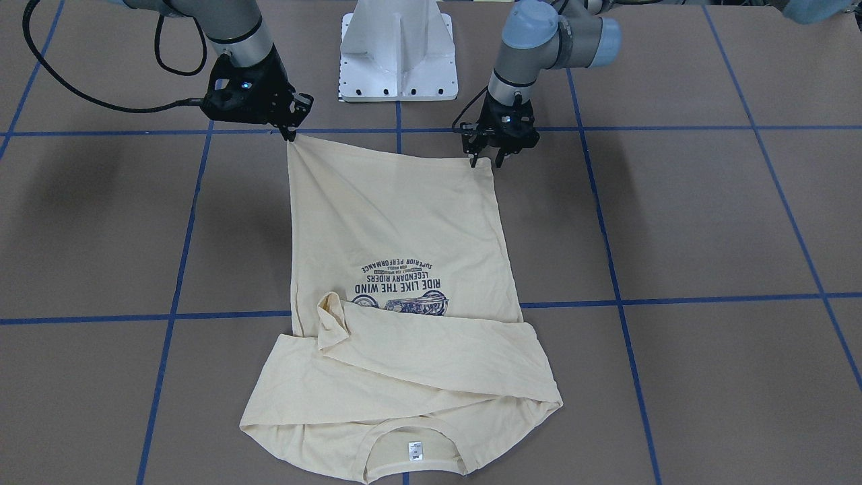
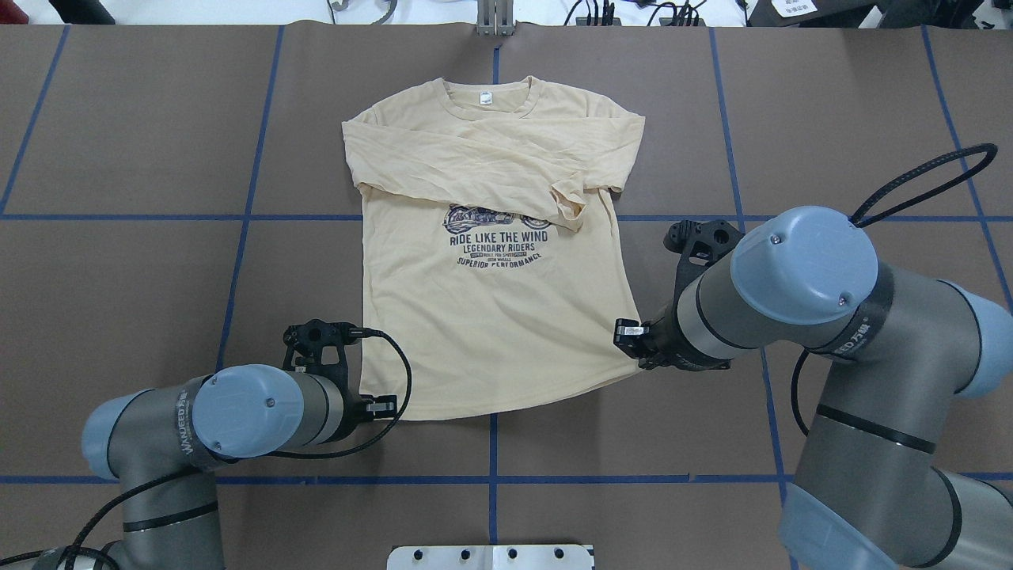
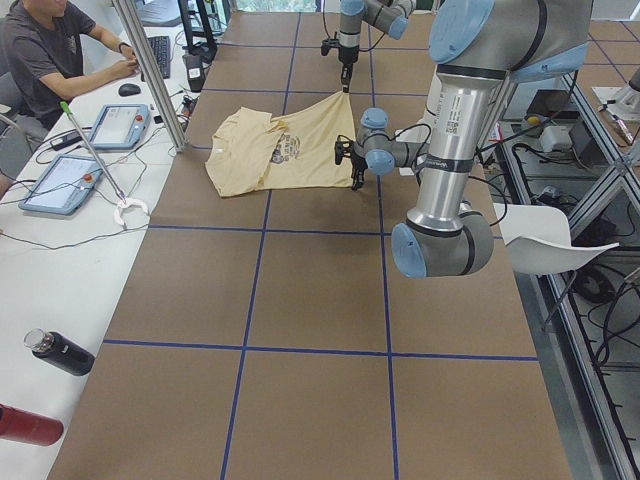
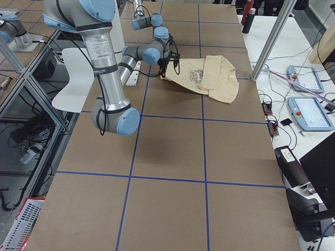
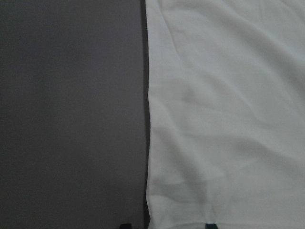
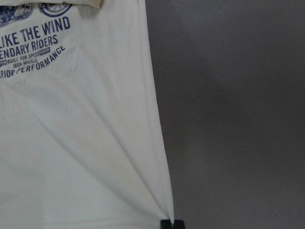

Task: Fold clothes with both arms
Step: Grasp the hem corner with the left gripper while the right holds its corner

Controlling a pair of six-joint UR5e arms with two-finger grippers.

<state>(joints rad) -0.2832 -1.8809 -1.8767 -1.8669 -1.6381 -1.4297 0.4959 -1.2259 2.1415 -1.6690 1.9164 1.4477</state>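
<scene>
a: first entry, the garment?
b: one t-shirt [image 1: 397,215], pale cream-yellow, long-sleeved. it lay front up at the middle of the worktop [image 1: 707,222], collar toward the operators' edge and hem toward the robot's edge. a navy print [image 1: 403,286] was on the chest. one sleeve [image 1: 438,350] was folded across the chest, and its cuff [image 1: 330,306] overlapped the top of the print. a white neck tag [image 1: 415,450] showed inside the collar.

a: right gripper?
b: right gripper [image 1: 291,131], black. its fingers were pinched together on the hem corner on its own side. that corner was drawn up into a peak, clear of the worktop.

a: left gripper?
b: left gripper [image 1: 488,160], black, at the other hem corner. its fingers were parted, one on each side of the corner. the left wrist view showed both tips apart with cloth between them. this corner sat lower than the other.

a: sundries?
b: a white pedestal base [image 1: 399,60] stood at the robot's edge, between the two arms. blue tape lines [image 1: 178,269] marked the worktop into squares. one person [image 3: 55,50] was seated at a side desk beyond the operators' edge.
</scene>
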